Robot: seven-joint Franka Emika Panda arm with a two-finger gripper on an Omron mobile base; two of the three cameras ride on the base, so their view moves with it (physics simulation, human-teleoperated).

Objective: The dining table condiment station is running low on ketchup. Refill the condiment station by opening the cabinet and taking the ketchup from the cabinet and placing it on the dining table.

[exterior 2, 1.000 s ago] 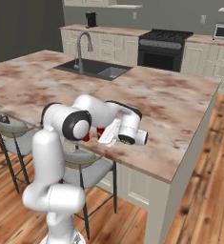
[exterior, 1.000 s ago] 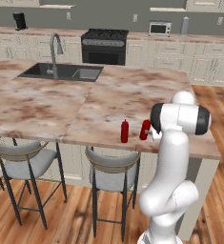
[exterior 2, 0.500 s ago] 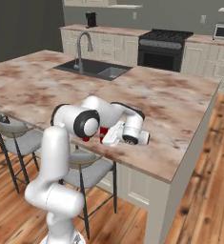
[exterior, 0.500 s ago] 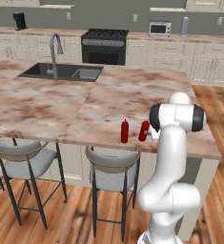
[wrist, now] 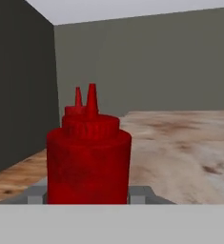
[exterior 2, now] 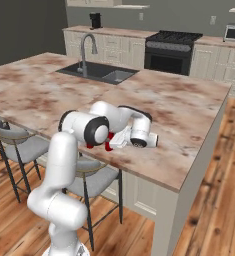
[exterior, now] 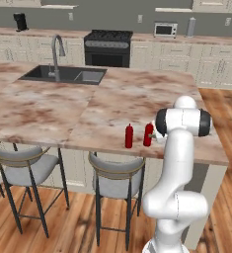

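Note:
Near the front edge of the dining table [exterior: 112, 104] [exterior 2: 189, 115] stand two red ketchup bottles. My gripper [exterior: 152, 134] [exterior 2: 111, 144] [wrist: 89, 194] reaches level over the tabletop and is shut on the right ketchup [exterior: 148, 134] [wrist: 88, 162], which stands upright on the stone. Its grey fingers [wrist: 141, 194] press on both sides of the bottle's body. The other ketchup bottle [exterior: 129, 136] stands a little to the left; in the hand view its nozzle [wrist: 77, 97] pokes up behind the held one. White cabinets are in view.
An inset sink [exterior: 63, 75] with an arched faucet [exterior: 57, 49] lies at the table's far left. Grey stools [exterior: 115, 173] stand under the front edge by my base. A stove [exterior: 108, 47] and low cabinets line the back wall.
The left bottle stands where it was; the right one, tilted before, now stands upright a little further left. My arm's elbow has swung slightly while the hand stays at the right bottle.

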